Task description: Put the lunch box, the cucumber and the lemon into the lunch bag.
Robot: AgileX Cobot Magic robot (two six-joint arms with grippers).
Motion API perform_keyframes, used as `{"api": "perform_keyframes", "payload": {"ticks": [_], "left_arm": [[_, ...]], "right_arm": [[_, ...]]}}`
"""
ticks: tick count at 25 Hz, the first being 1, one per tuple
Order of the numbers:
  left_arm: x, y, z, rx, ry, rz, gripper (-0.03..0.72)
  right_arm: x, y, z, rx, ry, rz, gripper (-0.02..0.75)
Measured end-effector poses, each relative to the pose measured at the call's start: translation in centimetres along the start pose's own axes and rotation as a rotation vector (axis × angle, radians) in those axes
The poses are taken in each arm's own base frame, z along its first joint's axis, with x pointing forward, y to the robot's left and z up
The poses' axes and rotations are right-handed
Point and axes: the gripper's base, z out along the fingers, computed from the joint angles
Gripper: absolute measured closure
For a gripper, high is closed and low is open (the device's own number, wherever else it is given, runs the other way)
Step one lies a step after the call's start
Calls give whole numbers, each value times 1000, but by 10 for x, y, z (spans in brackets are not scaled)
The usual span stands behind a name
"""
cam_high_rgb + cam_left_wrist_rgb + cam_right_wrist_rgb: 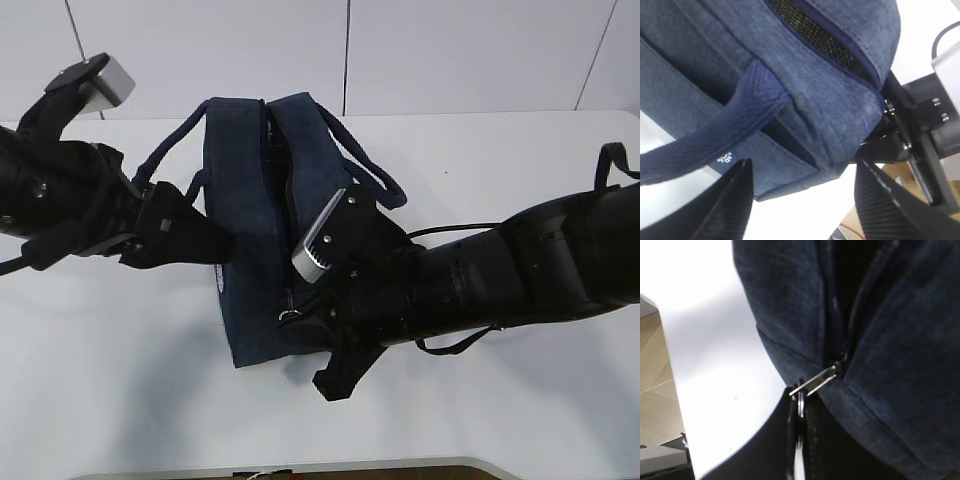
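The dark navy lunch bag (245, 250) stands mid-table with its strap handles (360, 165) splayed out. My left gripper (215, 245) sits at the bag's left side with its jaws open; in the left wrist view the left gripper (802, 200) has only white table and the bag's lower corner (790, 185) between the fingers. The right gripper (800, 415) is shut on the zipper's metal ring pull (801, 404), at the bag's near end (288, 316). Lunch box, cucumber and lemon are out of view.
The white table (120, 380) spreads around the bag, its front edge (300, 468) close below. A white wall stands behind. My right arm (500, 270) lies across the table's right side. Dark mesh (810, 30) shows through the bag's top slit.
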Motion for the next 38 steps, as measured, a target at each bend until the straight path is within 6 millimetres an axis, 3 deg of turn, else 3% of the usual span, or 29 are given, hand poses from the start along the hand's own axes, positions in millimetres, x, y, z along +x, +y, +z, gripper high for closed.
{"api": "perform_keyframes", "payload": {"ticks": [8, 16, 18, 23, 27, 38], "left_arm": [[-1, -1, 3, 18, -9, -11, 224], [6, 4, 24, 88, 45, -68, 239], [6, 3, 24, 104, 41, -59, 283], [4, 0, 23, 144, 18, -14, 518], [2, -1, 23, 156, -2, 26, 640], [2, -2, 23, 159, -8, 79, 699]], "right_arm": [[0, 0, 0, -2, 0, -2, 733], [0, 0, 0, -5, 0, -1, 733], [0, 0, 0, -5, 0, -1, 733], [0, 0, 0, -5, 1, 0, 733], [0, 0, 0, -5, 1, 0, 733], [2, 0, 0, -3, 20, 25, 733]]}}
